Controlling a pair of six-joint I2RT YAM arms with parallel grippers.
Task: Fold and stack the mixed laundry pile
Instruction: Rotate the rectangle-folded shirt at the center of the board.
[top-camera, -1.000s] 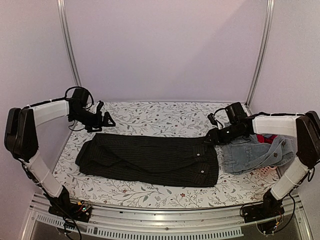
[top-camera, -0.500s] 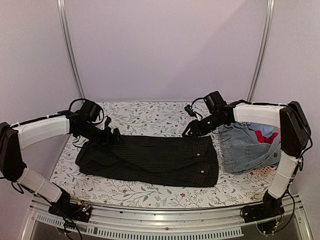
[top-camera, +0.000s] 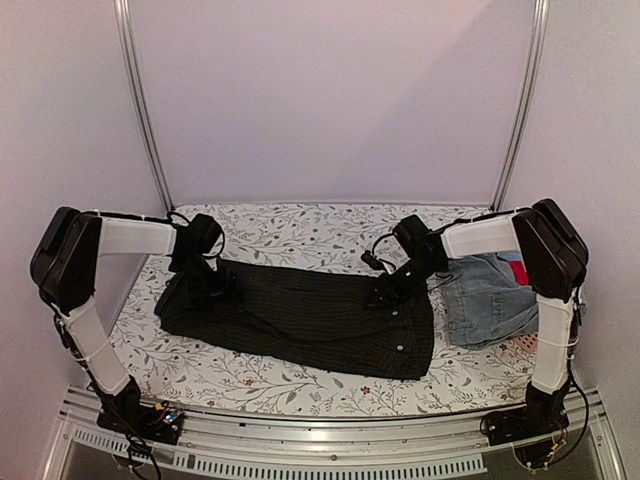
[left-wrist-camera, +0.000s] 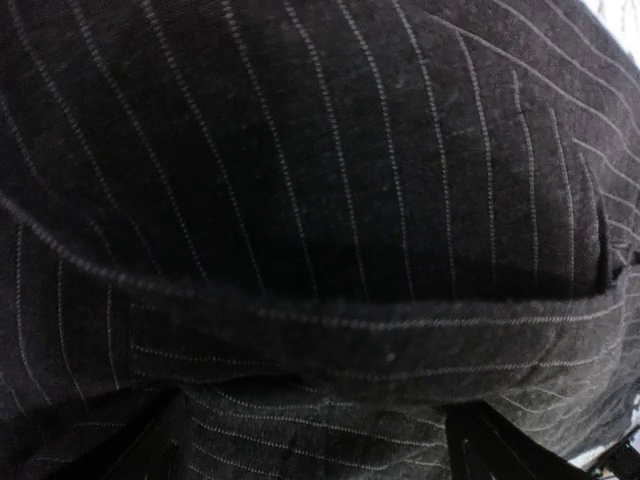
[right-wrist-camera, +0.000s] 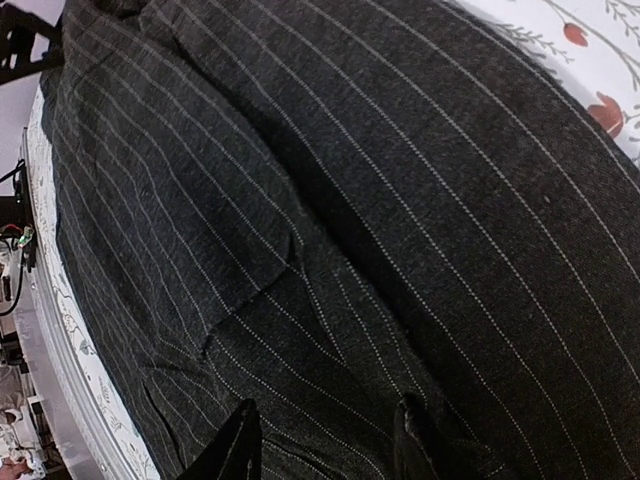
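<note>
The left gripper (left-wrist-camera: 320, 450) has its fingers (left-wrist-camera: 500, 455) wide apart. They press down on a ridge of the shirt (top-camera: 300, 320), and cloth fills the gap between them. As far as the wrist view shows, nothing is pinched. The right gripper (right-wrist-camera: 325, 440) has its fingers (right-wrist-camera: 235, 445) about half apart, with the tips low on the pinstripe. Flat cloth shows between them and I see no fold caught.

From above, the left gripper sits near the shirt's far left corner and the right one on its far edge toward the right end.

The shirt lies lengthwise across the middle of the table (top-camera: 300, 235), closer to the front edge than the back. The rest of the pile is bunched at the right edge. The denim (top-camera: 485, 300) lies just clear of the shirt's right end, and a red piece (top-camera: 518, 270) lies on it toward the back.

The step in hand looks like shifting and turning the shirt flat on the table, not yet folding it. To fold it well afterwards, each gripper should close on the edge itself, not on a mid-panel wrinkle. Both should then lift together and level, keeping the span between them taut. Laying the far edge square on the near one finishes the fold. The right arm should stay off the denim so it is not dragged along.

No brand, label or writing can be read. Only pale buttons (top-camera: 400, 347) show.
</note>
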